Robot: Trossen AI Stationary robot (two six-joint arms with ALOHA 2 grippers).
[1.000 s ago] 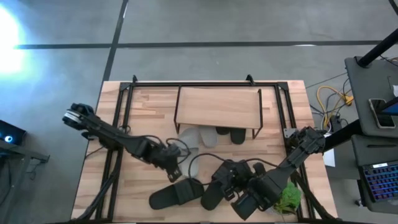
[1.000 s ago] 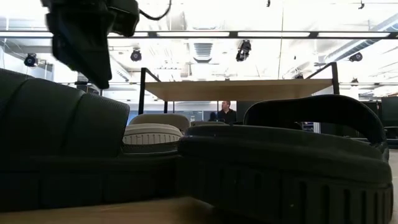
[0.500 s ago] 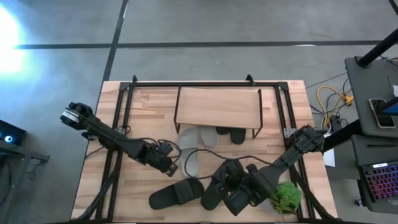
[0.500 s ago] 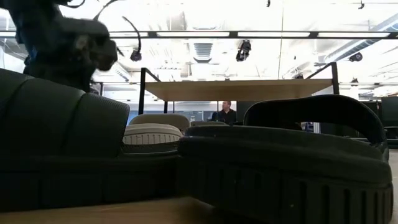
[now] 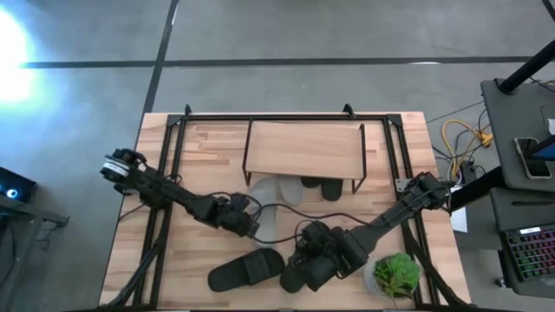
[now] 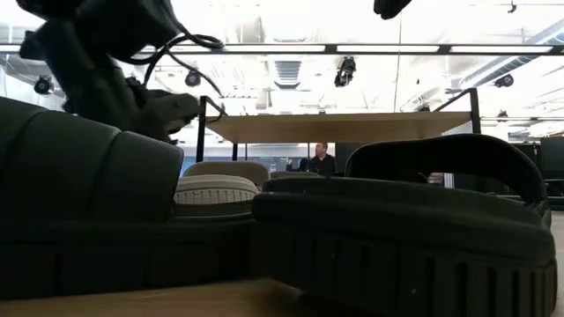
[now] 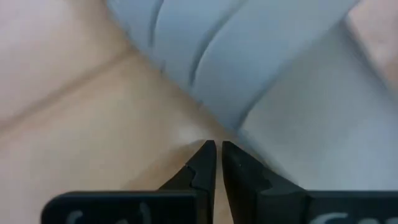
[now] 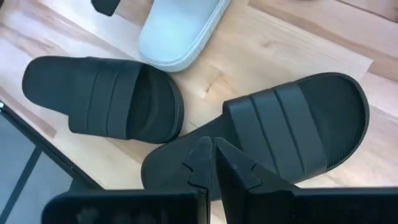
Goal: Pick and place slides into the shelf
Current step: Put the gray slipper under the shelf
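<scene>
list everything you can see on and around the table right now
shelf: 1, light wood top on black legs, far middle of the table
light grey slides: 2, one on the table before the shelf, one poking out under its front edge
black slides: 4, two side by side at the near edge, two poking out under the shelf
plant: 1, green, near right corner
laptop: 1, on a stand right of the table
person: 1, far behind the shelf
left gripper: shut, at the loose grey slide's edge
right gripper: shut, above a near black slide
</scene>
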